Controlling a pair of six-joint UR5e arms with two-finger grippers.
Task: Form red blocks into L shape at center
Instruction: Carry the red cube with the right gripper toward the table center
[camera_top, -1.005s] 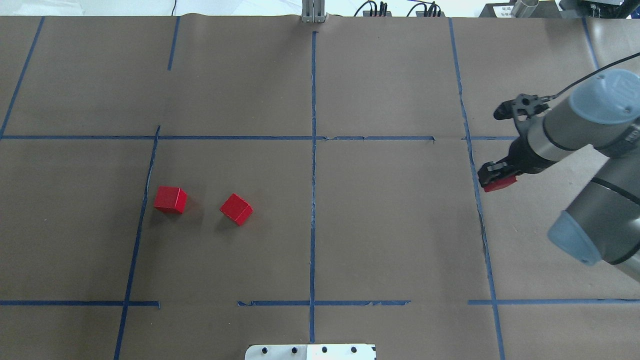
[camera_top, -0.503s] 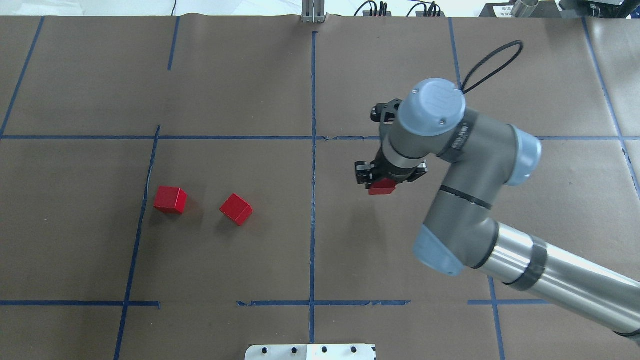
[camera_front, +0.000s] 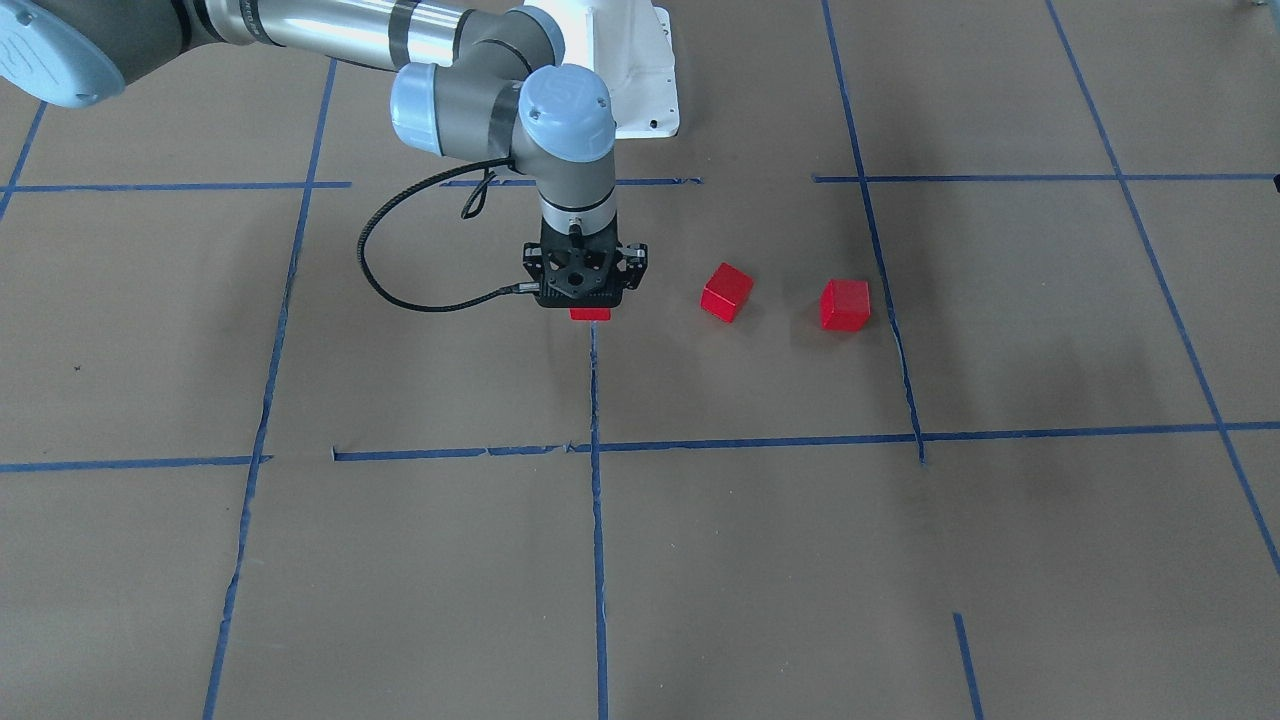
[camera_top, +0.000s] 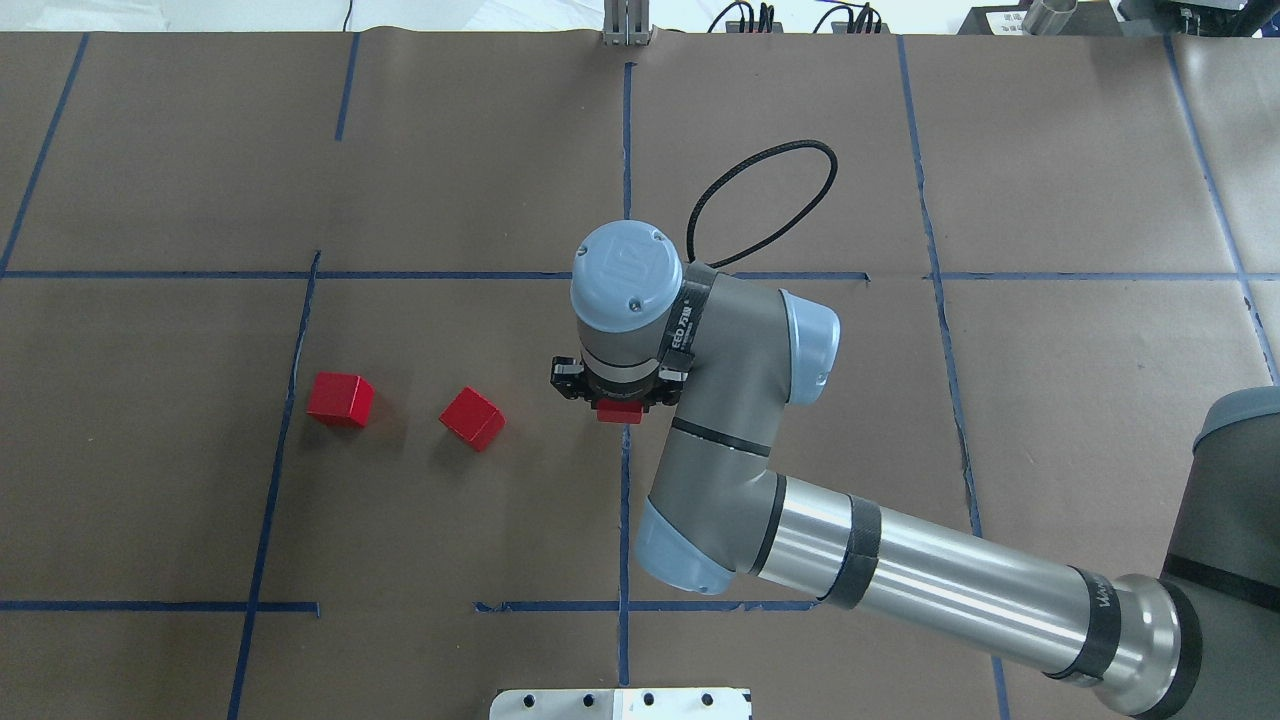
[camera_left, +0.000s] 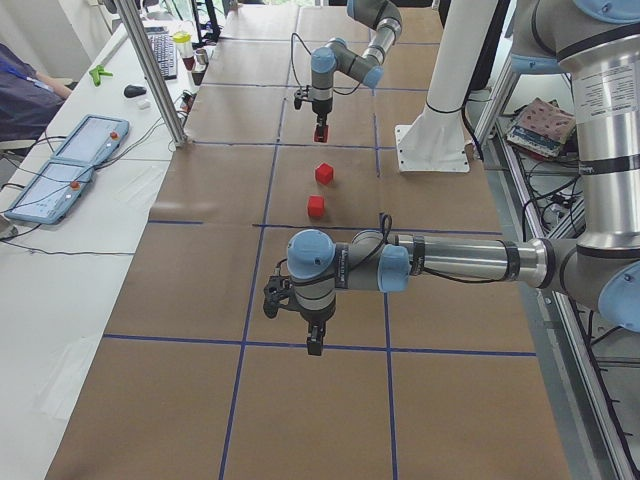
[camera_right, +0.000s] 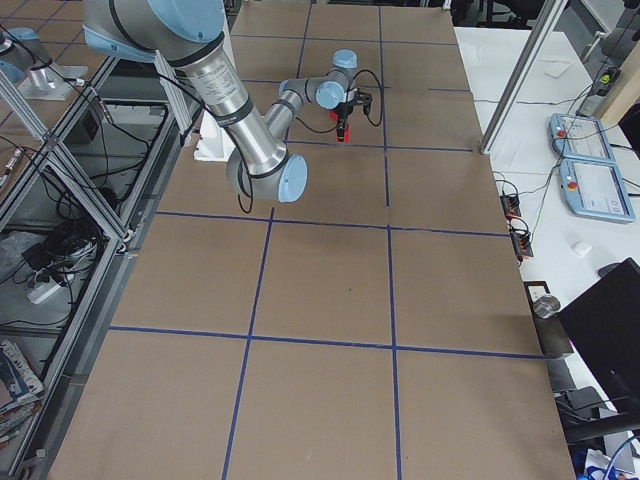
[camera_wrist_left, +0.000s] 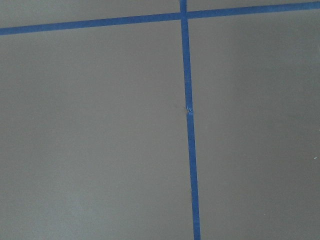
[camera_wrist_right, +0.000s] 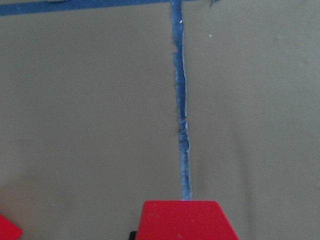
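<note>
My right gripper (camera_top: 620, 410) is shut on a red block (camera_top: 620, 413) and holds it over the vertical blue tape line (camera_top: 626, 480) at the center. The front-facing view shows the block (camera_front: 590, 313) under the gripper (camera_front: 590, 308). In the right wrist view it (camera_wrist_right: 182, 220) fills the bottom edge, over the tape. Two more red blocks (camera_top: 340, 399) (camera_top: 473, 418) lie apart on the brown paper, left of the center line; the nearer one is turned at an angle. My left gripper (camera_left: 315, 345) shows only in the exterior left view, hanging above the paper; I cannot tell whether it is open.
The robot's white base (camera_top: 620, 704) sits at the near edge of the paper. A black cable loop (camera_top: 760, 200) sticks out behind the right wrist. Control pendants (camera_left: 60, 180) lie on the side table beyond the paper.
My right arm has swept left with the red block, from the right side of the table to the center tape line. The two loose blocks have not moved.
</note>
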